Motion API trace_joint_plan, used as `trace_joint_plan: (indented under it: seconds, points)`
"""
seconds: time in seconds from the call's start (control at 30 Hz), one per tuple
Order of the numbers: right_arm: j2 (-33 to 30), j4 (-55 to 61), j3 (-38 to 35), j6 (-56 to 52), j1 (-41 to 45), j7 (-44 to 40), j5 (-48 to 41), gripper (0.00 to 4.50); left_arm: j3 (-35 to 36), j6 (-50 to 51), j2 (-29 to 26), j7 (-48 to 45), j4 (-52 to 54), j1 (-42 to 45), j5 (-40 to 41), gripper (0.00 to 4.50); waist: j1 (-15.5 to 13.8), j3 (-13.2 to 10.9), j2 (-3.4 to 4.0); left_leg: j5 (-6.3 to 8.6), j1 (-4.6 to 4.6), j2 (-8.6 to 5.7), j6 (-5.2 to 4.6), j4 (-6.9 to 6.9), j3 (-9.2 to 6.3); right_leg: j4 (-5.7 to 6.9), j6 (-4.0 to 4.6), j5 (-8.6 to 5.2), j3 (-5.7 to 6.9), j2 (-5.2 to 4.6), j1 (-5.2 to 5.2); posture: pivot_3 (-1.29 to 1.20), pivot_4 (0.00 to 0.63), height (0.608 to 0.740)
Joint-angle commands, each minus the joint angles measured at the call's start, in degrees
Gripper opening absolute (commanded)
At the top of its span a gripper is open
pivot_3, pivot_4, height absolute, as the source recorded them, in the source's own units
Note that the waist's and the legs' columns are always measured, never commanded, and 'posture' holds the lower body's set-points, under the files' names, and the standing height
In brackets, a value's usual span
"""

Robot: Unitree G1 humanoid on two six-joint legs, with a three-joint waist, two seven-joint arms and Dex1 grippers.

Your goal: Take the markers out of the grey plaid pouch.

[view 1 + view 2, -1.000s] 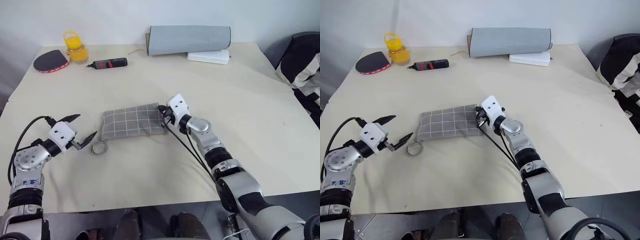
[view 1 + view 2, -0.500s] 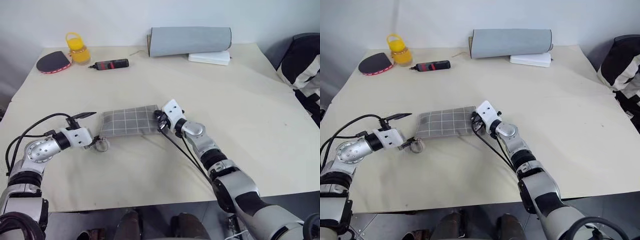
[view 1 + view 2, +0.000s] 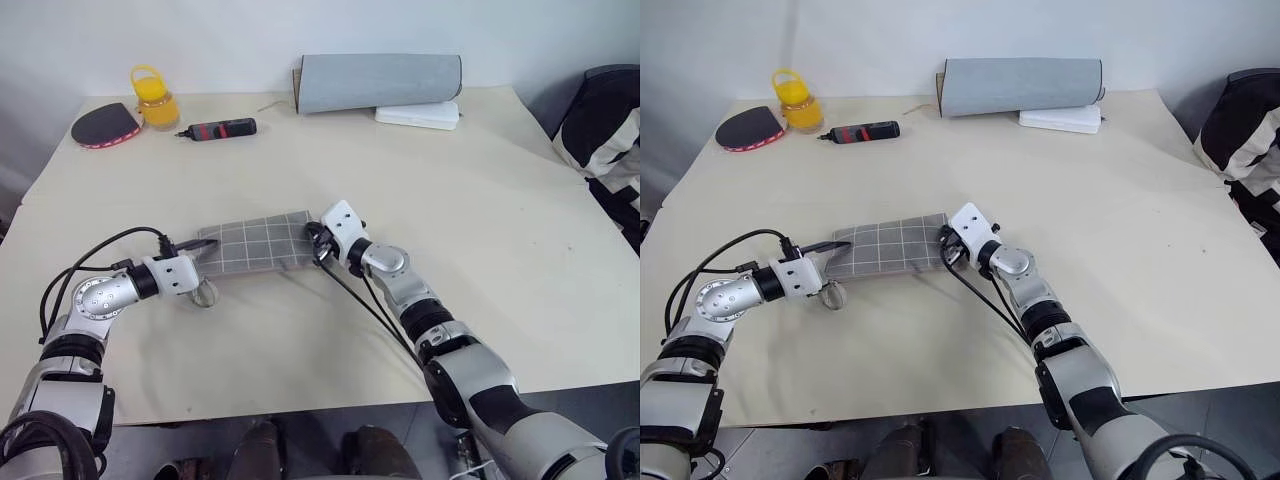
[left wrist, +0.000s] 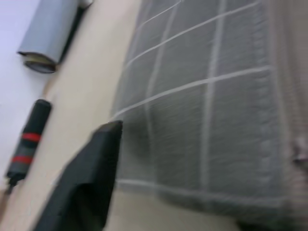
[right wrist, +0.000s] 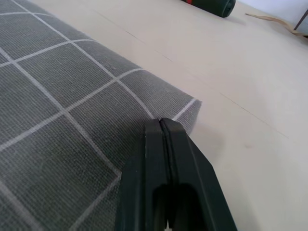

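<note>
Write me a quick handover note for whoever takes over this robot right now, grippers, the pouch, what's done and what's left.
Right gripper: shut, at the right end of the grey plaid pouch; whether it pinches fabric is unclear.
Left gripper: at the pouch's left end, by the ring loop; one finger lies against the fabric, grip not confirmed.
Pouch: flat on the table, mid-front, looks closed.
Done: both arms are at the pouch.
Left: open it and take the markers out; none visible yet.

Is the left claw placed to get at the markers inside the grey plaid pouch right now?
Probably not yet. The left claw is at the grey plaid pouch's ring end, but no opening or markers show; the right claw pinches the other end.
</note>
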State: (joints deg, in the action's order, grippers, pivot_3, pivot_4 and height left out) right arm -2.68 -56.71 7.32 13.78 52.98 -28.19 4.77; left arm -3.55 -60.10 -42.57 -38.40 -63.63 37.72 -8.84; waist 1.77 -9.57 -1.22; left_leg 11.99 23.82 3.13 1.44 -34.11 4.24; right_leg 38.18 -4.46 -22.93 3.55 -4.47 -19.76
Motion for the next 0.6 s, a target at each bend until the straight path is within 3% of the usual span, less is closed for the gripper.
trace_joint_plan:
  seconds: [0.03,0.2,0.3,0.4,0.6]
  points:
    - [-0.3,1.8,0.1,0.5,0.0,-0.6,0.0,0.00,-0.6,-0.2,0.7,-5.2,1.5,-2.1,3.0,1.47,0.0,0.0,0.00,0.00,0.00,0.00,0.00,0.00,0.00,0.00,0.00,0.00,-0.01,0.00,0.00,0.00,0.150,0.740]
    - [-1.1,3.9,-0.1,0.3,-0.1,-1.1,-0.3,0.00,-0.3,0.7,1.7,-7.3,5.1,-4.6,5.9,0.01,0.0,0.0,0.01,0.01,-0.12,-0.01,-0.01,0.02,0.09,0.01,0.00,0.00,-0.04,-0.02,0.04,0.00,0.150,0.740]
    - [-2.1,8.7,-0.4,-1.2,-1.4,-3.3,-1.7,0.00,-0.4,2.4,2.8,-3.6,9.3,-6.8,4.3,0.01,0.0,0.0,0.04,0.02,-0.19,-0.01,-0.02,0.04,0.13,0.02,0.00,0.00,-0.17,-0.06,0.07,0.00,0.150,0.740]
    - [-3.3,17.7,-1.1,-5.6,-4.2,-8.3,-5.3,0.56,-1.0,7.7,4.3,0.9,15.7,-8.9,1.1,0.00,-0.3,0.0,0.10,0.07,-0.23,-0.03,-0.08,0.04,0.08,0.07,-0.01,0.00,-0.22,-0.08,0.16,0.00,0.150,0.740]
    - [-7.6,47.5,-1.3,-27.2,-14.0,-16.6,-16.5,2.54,-0.8,21.9,7.3,12.7,33.3,-13.1,-9.1,0.00,-1.2,0.1,0.21,0.17,-0.22,-0.25,-0.25,-0.06,-0.16,0.33,-0.05,-0.02,-0.55,-0.14,0.22,0.00,0.150,0.740]
